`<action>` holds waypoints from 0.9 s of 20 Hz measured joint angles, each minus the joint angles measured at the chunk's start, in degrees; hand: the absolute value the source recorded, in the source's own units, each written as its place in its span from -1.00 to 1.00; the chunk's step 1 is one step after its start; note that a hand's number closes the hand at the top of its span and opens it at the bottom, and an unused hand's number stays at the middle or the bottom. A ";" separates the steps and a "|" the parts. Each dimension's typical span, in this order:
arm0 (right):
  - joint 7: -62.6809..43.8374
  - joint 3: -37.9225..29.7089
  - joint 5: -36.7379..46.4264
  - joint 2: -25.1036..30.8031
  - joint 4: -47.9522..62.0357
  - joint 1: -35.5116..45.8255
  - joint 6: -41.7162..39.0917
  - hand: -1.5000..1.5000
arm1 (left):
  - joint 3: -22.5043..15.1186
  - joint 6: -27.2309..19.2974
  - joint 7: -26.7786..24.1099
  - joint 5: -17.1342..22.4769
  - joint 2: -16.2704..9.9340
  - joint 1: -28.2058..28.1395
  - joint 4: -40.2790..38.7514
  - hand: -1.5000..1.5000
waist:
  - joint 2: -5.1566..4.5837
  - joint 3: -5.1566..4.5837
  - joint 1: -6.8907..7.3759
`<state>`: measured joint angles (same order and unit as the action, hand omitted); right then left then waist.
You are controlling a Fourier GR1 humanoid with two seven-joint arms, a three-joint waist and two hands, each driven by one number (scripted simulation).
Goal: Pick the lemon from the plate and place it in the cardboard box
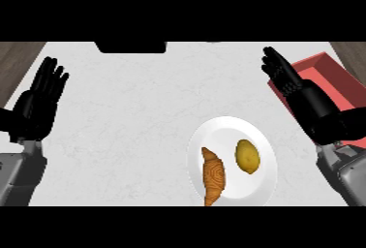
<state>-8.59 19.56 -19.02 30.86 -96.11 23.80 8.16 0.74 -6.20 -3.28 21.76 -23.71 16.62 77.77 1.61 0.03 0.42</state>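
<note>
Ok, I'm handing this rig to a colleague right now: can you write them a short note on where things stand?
Left hand: open, fingers up, resting at the view's left edge, holding nothing.
Right hand: open, fingers up, at the right, in front of part of the box, holding nothing.
Lemon: on the white plate, beside a croissant that lies to its left.
Box: red, at the counter's right edge; what shows of its inside holds no lemon.
Done: nothing yet.
Left: grasp the lemon, carry it to the box, release it inside.
</note>
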 measured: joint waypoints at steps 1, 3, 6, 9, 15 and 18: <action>0.34 -0.62 0.62 0.10 -1.09 -1.87 1.29 1.00 | 0.10 -0.62 0.46 -0.18 0.06 -0.34 0.71 0.00 | -0.25 0.00 -0.26; 1.66 -3.92 1.12 -0.11 -1.20 -5.73 5.57 1.00 | 0.21 -1.41 0.73 -0.37 0.22 -1.94 1.71 0.00 | -0.46 0.04 -1.16; 3.84 -12.10 0.30 -0.71 0.89 -11.78 13.30 1.00 | 0.99 -3.18 1.49 -0.34 0.48 -4.14 2.03 0.00 | -0.45 0.27 -3.82; 3.54 -13.71 5.65 2.55 6.52 -19.93 18.13 -1.00 | 0.54 -4.02 2.60 0.00 1.60 -5.99 2.63 0.00 | -0.97 0.07 -4.89; 16.38 -17.67 10.86 -1.19 6.32 -34.32 26.99 -1.00 | -3.00 -6.88 6.66 -1.32 4.32 -8.80 8.69 0.00 | -1.12 0.12 -2.84; 15.19 -16.64 14.18 1.64 0.82 -39.52 26.87 -1.00 | -4.05 -7.78 8.83 -2.17 4.75 -8.85 10.95 0.00 | -1.24 0.01 -2.03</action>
<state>6.60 2.92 -4.83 32.50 -95.29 -15.72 35.03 -3.31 -13.98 5.55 19.59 -18.97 7.76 88.72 0.37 0.04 -1.61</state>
